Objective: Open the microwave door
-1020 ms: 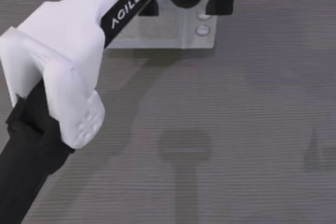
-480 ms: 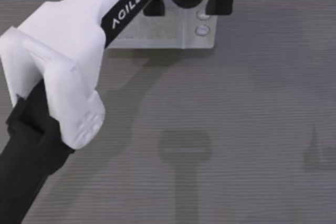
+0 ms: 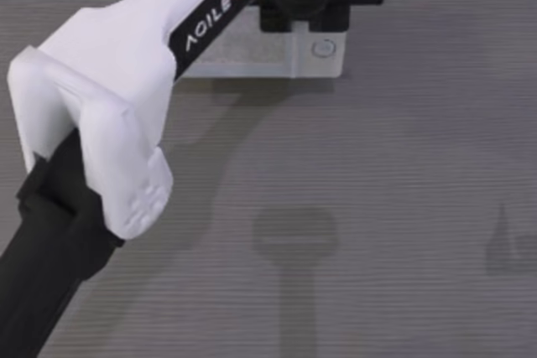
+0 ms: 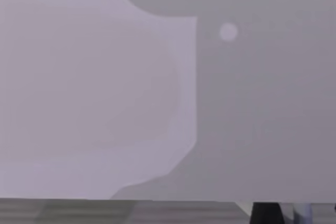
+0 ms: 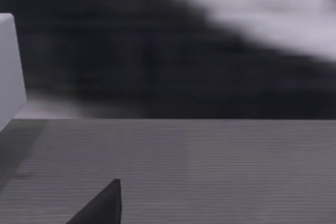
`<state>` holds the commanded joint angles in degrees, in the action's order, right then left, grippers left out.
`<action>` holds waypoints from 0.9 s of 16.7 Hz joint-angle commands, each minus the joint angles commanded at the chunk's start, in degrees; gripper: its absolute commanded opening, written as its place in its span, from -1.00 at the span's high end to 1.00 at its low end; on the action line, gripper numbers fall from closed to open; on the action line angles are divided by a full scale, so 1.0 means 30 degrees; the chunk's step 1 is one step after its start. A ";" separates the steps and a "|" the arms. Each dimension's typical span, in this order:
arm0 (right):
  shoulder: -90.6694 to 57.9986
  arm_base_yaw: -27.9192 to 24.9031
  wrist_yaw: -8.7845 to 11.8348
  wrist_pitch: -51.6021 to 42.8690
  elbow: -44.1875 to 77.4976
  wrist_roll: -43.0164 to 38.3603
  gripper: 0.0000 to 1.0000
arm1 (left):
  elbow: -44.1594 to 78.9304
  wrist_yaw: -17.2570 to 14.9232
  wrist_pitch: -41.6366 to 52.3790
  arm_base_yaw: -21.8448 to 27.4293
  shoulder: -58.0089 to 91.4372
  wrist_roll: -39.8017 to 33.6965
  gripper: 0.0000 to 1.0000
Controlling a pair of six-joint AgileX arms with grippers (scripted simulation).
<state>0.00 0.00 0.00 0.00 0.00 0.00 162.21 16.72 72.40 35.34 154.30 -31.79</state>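
The white microwave (image 3: pixel 323 69) stands at the table's far edge, in the middle. Its door (image 3: pixel 243 49) with the speckled window faces the table, and one round knob (image 3: pixel 323 49) shows to the right of it. My left gripper (image 3: pixel 304 10) is at the door's right edge, where the handle runs, with its dark fingers drawn in close together over it. The handle itself is hidden under them. The left wrist view is filled by a plain, pale microwave surface with light and shadow on it. My right gripper (image 5: pixel 105 208) is parked out of the top view.
The grey table (image 3: pixel 377 190) stretches in front of the microwave. My left arm's big white link (image 3: pixel 101 115) hangs over the table's left part. A white corner of the microwave (image 5: pixel 8 66) shows in the right wrist view.
My left gripper's fingers, spread wide either side of the door's right edge before, have closed in together. The upper knob is now covered by them. The arm shifted slightly right.
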 joint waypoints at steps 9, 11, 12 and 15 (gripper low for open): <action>0.0000 0.0000 0.0000 0.0000 0.0000 0.0000 -1.00 | -0.0996 -0.0093 0.0076 0.0452 -0.0515 -0.0042 1.00; 0.0000 0.0000 0.0000 0.0000 0.0000 0.0000 -1.00 | -0.1304 -0.0092 -0.0134 0.0461 -0.0728 -0.0071 1.00; 0.0000 0.0000 0.0000 0.0000 0.0000 0.0000 -1.00 | -0.1755 -0.0083 -0.0418 0.0461 -0.1031 -0.0108 1.00; 0.0000 0.0000 0.0000 0.0000 0.0000 0.0000 -1.00 | -0.4253 0.0003 -0.1659 0.0461 -0.2336 -0.0245 1.00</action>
<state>0.00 0.00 0.00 0.00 0.00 0.00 149.45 16.73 67.42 36.73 147.30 -32.52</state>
